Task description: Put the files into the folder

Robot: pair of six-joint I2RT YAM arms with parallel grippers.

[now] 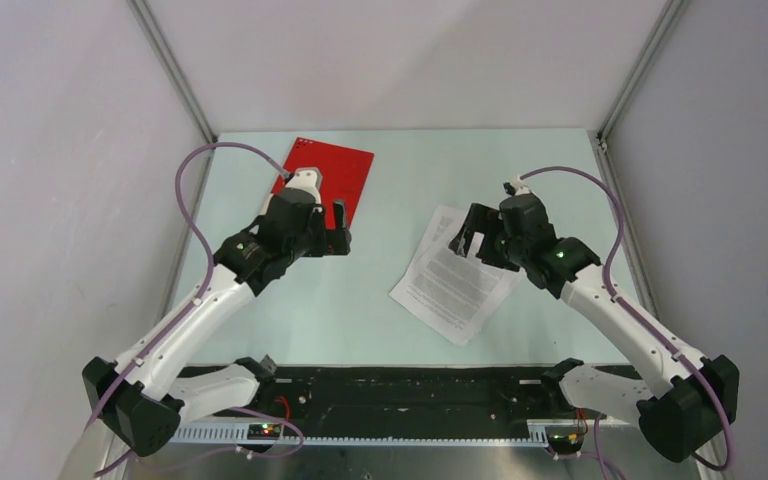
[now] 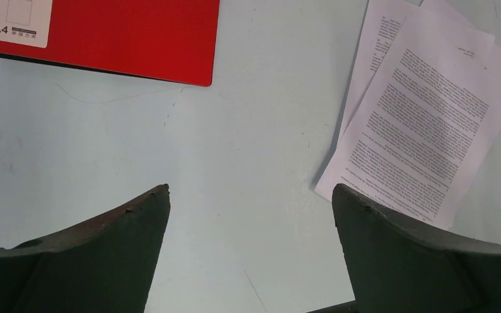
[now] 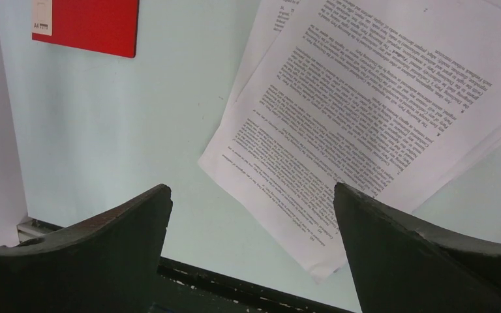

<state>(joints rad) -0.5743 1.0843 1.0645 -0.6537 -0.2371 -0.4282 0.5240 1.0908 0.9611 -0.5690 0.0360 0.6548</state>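
Files (image 1: 452, 285): thin fanned stack of printed white sheets, flat on the right half of the table (image 1: 360, 310), edges skewed to the table's sides.
Files' long axis: diagonal, near end toward the middle of the table, far end leaning right and hidden under the right arm.
Folder (image 1: 338, 168): closed, red face up, white label showing in the wrist views; far left of the table, well apart from the files, bare surface between.
Folder's long axis: roughly near to far, slightly tilted, near corner hidden by the left arm.
Right gripper (image 1: 472, 236): jaws spread wide, nothing between them, hanging above the far part of the files; sheets directly below and ahead in its own view.
Left gripper (image 1: 337, 232): jaws likewise spread and empty, just beside the folder's near right corner, pointing toward the files.
Nearer arm: right for the files, left for the folder.
Step in hand, as judged: nothing gripped yet; cover probably to be opened first by the left, then sheets slid or lifted leftward across the gap.
Risk: top sheet alone sliding, fan spreading further.
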